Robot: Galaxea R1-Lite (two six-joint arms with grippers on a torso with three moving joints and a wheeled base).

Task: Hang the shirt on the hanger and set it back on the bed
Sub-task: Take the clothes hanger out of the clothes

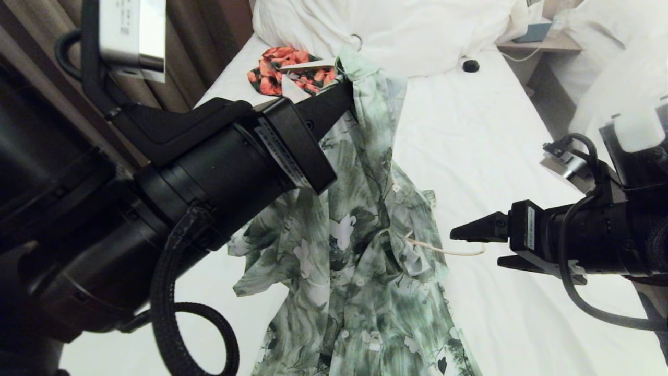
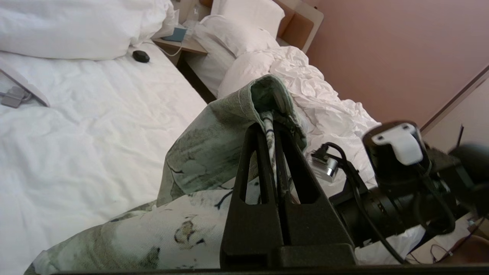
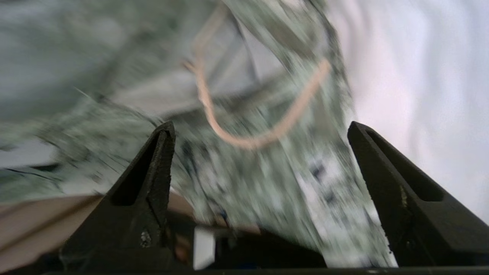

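Shirt (image 1: 360, 245): lies lengthwise down the middle of the bed (image 1: 490, 156), its upper end lifted off the sheet toward the pillow end.
Hanger (image 1: 449, 249): mostly buried in the shirt's folds; only the slim hook pokes out toward the bed's right edge.
Left gripper (image 1: 348, 90): clamped shut on a fold of the shirt, holding that end aloft.
Right gripper (image 1: 458, 245): jaws spread wide, empty, just beside the hook, apart from it.

Risks, as judged:
- Hook is thin and rests on loose cloth; a closing pinch may catch fabric instead of wire, or nudge the hook under the folds.
- Left grip holds only a small fold; a pull could slip it free and drop the shirt in a heap.
- Whether the hanger's shoulders sit inside the sleeves cannot be told; lifting by the hook might draw the hanger out.

Surroundings:
- Orange garment (image 1: 284, 73), on a flat white hanger (image 1: 308, 67), near the bed's left edge by the pillows (image 1: 417, 31), close behind the left gripper.
- Small black object (image 1: 470, 65) by the pillows, well apart.
- Second bed (image 2: 305, 84) beyond the right side.
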